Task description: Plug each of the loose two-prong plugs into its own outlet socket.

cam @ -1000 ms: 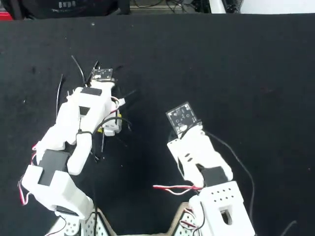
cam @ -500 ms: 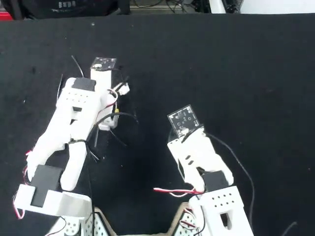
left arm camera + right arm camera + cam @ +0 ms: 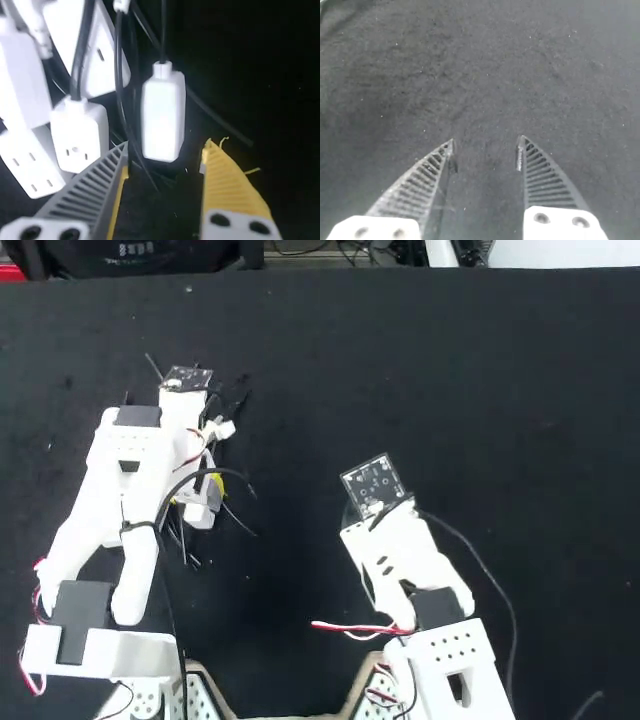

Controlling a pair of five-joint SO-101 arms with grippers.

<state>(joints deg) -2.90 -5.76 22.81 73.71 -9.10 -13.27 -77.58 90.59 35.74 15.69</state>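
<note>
- Several white sockets [image 3: 80, 132] lay bunched together on the black desk [image 3: 500, 390], each on its own black cord [image 3: 120, 75]. The faces turned towards the left wrist camera showed bare slots.
- One white plug [image 3: 162, 117] lay just beside them with its cord leading away. Its near end sat between the tips of the left gripper [image 3: 166, 145].
- The left gripper was released: its grey and yellow fingers [image 3: 225, 185] stood on either side of the plug with a gap on both sides, so nothing was grasped.
- The right gripper [image 3: 485, 145] was also released, with its fingers spread over bare desk. It was well apart from the plugs and sockets.
- Judged from this, no plug was seated yet. The work looked to be at its first grasp, with every pairing left to do.
- How many plugs there were in all could not be told, because the left arm [image 3: 125, 470] covered most of the pile in the high view.
- Compared with a second earlier, the left arm had swung away from the right arm, and its wrist had shifted a little sideways over the tangle of cords.
- Half a second earlier that wrist stood a little nearer the desk's middle. It had since shifted sideways, which I take as lining up on the plug.
- The right arm [image 3: 405, 555] sat in the same place and pose across all three high views.
</note>
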